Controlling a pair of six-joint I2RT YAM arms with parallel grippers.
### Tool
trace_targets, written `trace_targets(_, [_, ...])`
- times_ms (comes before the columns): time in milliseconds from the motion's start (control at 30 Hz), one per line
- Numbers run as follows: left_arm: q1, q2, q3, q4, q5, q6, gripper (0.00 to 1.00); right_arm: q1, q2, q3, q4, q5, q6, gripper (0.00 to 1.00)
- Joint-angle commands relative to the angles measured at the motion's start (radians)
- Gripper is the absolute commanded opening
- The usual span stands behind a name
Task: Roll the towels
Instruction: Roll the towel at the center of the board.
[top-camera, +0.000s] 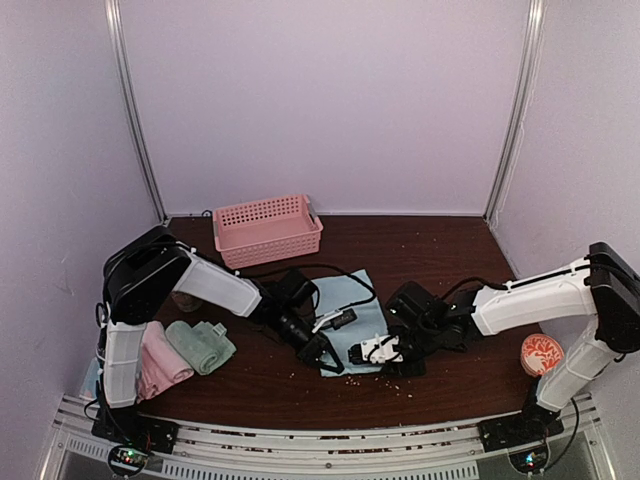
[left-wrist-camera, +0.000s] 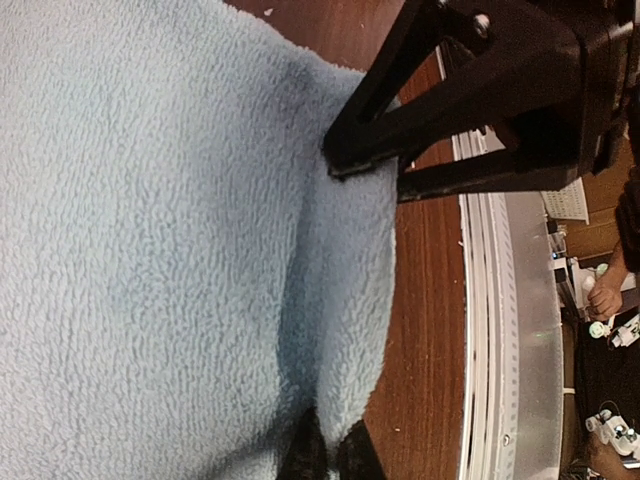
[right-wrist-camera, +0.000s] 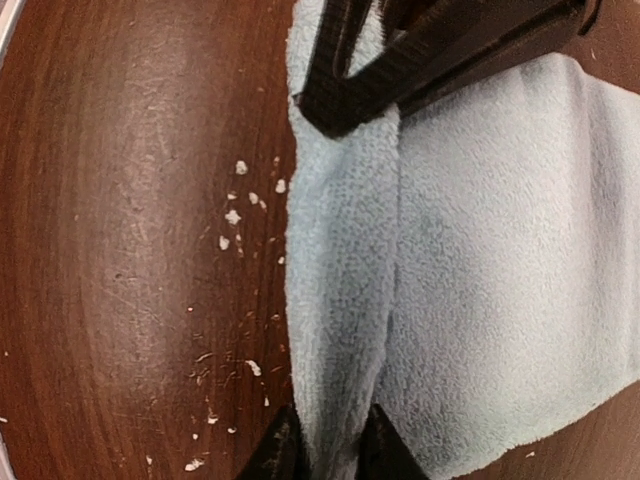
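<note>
A light blue towel (top-camera: 362, 292) lies flat on the dark table, with its near edge folded up into a ridge. My left gripper (top-camera: 328, 360) is shut on the near left end of that ridge; the left wrist view shows cloth (left-wrist-camera: 150, 250) pinched between the fingertips (left-wrist-camera: 335, 455). My right gripper (top-camera: 358, 353) is closing on the same fold a little further right, its fingertips (right-wrist-camera: 325, 450) on both sides of the towel (right-wrist-camera: 500, 250). The two grippers face each other a short way apart. A pink rolled towel (top-camera: 160, 362) and a sage green rolled towel (top-camera: 203, 345) lie at the left.
A pink perforated basket (top-camera: 267, 230) stands at the back left. A round red-and-white patterned thing (top-camera: 541, 354) sits by the right arm's base. Black cables cross the blue towel. Crumbs dot the table (right-wrist-camera: 150, 250) near the front edge rail (left-wrist-camera: 500, 350).
</note>
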Motion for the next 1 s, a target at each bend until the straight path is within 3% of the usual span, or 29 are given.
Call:
trace_targets(0, [0.006,0.016,-0.022,-0.004,-0.002,0.023,0.00,0.001,-0.014,-0.017,-0.028,0.042,0.012,0.14])
trace_targets(133, [0.009,0.010,-0.028,-0.016,0.000,0.032,0.00,-0.040,0.011,0.016,-0.095,-0.058,0.011,0.04])
trace_targets(433, [0.059,-0.032,0.016,-0.145,0.039,0.014,0.00,-0.249,0.252,0.290,-0.545,-0.465,-0.136,0.02])
trace_targets(667, [0.070,-0.013,0.032,-0.172,0.060,-0.060,0.00,-0.352,0.517,0.497,-0.929,-0.665,-0.274,0.02])
trace_targets(767, [0.085,0.003,0.031,-0.184,0.055,-0.069,0.00,-0.375,0.606,0.555,-1.023,-0.706,-0.300,0.02])
trace_targets(967, [0.101,0.037,0.051,-0.236,-0.045,-0.047,0.00,-0.397,0.712,0.643,-1.030,-0.727,-0.173,0.01])
